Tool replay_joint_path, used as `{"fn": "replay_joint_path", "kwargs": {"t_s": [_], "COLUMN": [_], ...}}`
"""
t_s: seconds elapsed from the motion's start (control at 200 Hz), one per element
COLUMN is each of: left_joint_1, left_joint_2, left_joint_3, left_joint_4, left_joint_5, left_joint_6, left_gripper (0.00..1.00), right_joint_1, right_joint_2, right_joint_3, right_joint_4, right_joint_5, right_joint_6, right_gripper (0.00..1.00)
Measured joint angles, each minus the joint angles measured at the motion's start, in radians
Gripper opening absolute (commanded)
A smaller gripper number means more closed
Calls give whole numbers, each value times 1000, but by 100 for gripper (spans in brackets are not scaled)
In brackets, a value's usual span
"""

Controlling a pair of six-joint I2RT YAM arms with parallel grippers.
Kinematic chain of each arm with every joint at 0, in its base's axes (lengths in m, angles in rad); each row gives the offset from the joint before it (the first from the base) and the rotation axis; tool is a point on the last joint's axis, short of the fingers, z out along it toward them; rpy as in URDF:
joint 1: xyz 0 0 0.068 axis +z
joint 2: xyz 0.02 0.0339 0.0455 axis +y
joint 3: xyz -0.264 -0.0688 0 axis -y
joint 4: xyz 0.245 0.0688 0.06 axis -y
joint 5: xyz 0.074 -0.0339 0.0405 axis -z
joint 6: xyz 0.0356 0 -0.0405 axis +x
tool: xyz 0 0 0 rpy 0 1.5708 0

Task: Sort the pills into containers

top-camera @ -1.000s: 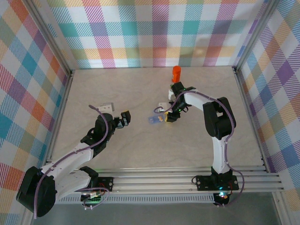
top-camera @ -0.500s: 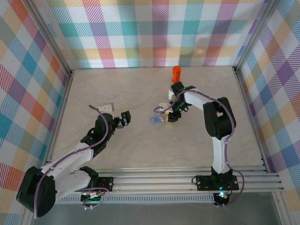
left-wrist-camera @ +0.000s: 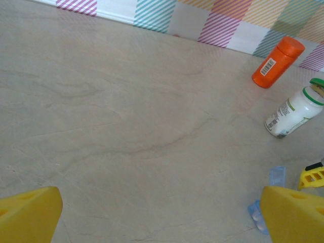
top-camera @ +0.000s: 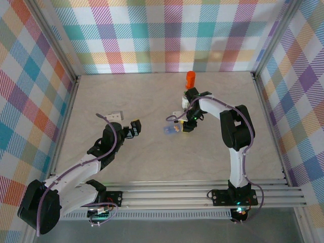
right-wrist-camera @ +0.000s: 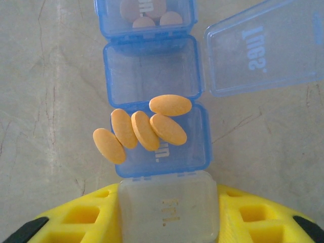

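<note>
Jaws of the left gripper (top-camera: pixel 134 127) stand wide apart with nothing between them, high over the table (top-camera: pixel 152 157), left of centre. In the left wrist view its yellow fingers (left-wrist-camera: pixel 28 215) sit at the two bottom corners over bare surface. Jaws of the right gripper (top-camera: pixel 182 125) are narrow, clamped on the clear end cell (right-wrist-camera: pixel 167 212) of the pill box (top-camera: pixel 169 129) at mid-table.

Orange bottle (top-camera: pixel 191 79) is upright near the back wall, cap on. White bottle (top-camera: pixel 177 113) with green cap sits between orange bottle and pill box, just beside the right arm.

Pill box is blue and see-through, cells in a row. One lid (right-wrist-camera: pixel 263 50) is flipped open to the side, and its cell (right-wrist-camera: pixel 149 71) is empty. Five orange pills (right-wrist-camera: pixel 147 129), oval, lie across the next cell. One hangs past its left edge and one straddles the wall to the empty cell. Tan pills (right-wrist-camera: pixel 147 12), round, sit in the far cell.
</note>
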Motion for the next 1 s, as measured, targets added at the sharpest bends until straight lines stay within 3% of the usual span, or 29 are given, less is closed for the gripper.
{"fn": "replay_joint_path", "kwargs": {"t_s": [1.0], "left_joint_1": [0], "left_joint_2": [0], "left_joint_3": [0], "left_joint_4": [0], "left_joint_5": [14], "left_joint_6": [-3], "left_gripper": [100], "right_joint_1": [3], "right_joint_2": [-30], "right_joint_3": [60], "right_joint_4": [-169], "right_joint_5": [98], "right_joint_6": [-19], "right_gripper": [35]}}
